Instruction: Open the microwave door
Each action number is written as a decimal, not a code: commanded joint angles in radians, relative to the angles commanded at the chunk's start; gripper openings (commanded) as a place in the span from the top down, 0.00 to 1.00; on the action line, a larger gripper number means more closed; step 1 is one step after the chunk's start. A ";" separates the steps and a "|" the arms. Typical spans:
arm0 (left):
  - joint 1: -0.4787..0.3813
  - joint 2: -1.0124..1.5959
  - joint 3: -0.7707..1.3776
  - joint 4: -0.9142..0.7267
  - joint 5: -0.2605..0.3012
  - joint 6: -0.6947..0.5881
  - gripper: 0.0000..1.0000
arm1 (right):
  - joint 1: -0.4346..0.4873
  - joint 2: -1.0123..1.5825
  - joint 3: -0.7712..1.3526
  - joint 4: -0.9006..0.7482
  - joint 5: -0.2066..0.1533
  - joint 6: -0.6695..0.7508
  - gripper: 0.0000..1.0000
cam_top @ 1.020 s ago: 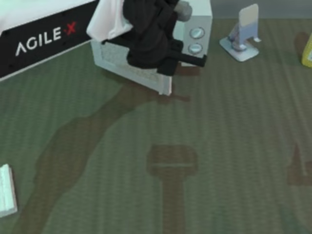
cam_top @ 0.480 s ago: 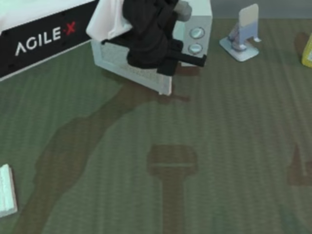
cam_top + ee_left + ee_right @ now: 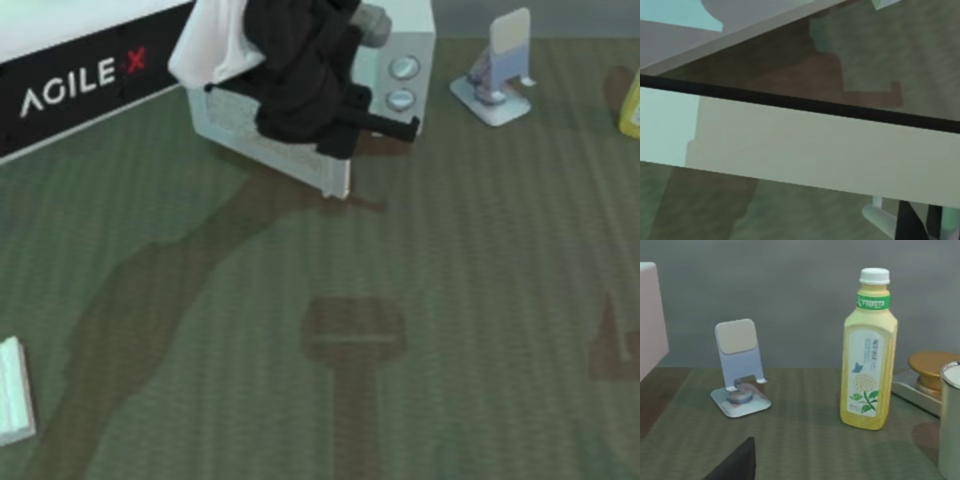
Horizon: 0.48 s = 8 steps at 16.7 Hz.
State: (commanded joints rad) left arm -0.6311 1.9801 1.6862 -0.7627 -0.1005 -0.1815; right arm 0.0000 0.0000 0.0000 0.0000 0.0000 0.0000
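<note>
The white microwave point(image 3: 405, 40), with two round silver knobs point(image 3: 403, 68), stands at the table's far edge. Its microwave door point(image 3: 290, 160) stands swung partway out towards the front, the free end nearest the table's middle. My left gripper point(image 3: 345, 140) hangs over that free end, shut on the door's pale handle point(image 3: 882, 219). In the left wrist view the door's white top edge point(image 3: 815, 150) runs across the picture, with the dark fingers point(image 3: 910, 225) beside the handle. My right gripper point(image 3: 740, 467) is parked off to the right, outside the top view.
A grey phone stand point(image 3: 497, 75) sits right of the microwave. At the right edge are a yellow bottle point(image 3: 867, 355), a brass-coloured bell point(image 3: 935, 370) and a metal cup point(image 3: 951, 420). A white object point(image 3: 12, 392) lies at the left front.
My left arm has drawn slightly to the left, and the door's free end has swung a little farther out from the microwave. The right arm has not moved.
</note>
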 joint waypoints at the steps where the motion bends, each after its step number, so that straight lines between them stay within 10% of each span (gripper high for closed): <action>1: 0.006 -0.016 -0.018 0.008 0.010 0.020 1.00 | 0.000 0.000 0.000 0.000 0.000 0.000 0.00; 8: 0.027 -0.067 -0.087 0.035 0.049 0.096 1.00 | 0.000 0.000 0.000 0.000 0.000 0.000 0.00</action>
State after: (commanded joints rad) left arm -0.6045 1.9130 1.5989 -0.7276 -0.0513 -0.0851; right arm 0.0000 0.0000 0.0000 0.0000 0.0000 0.0000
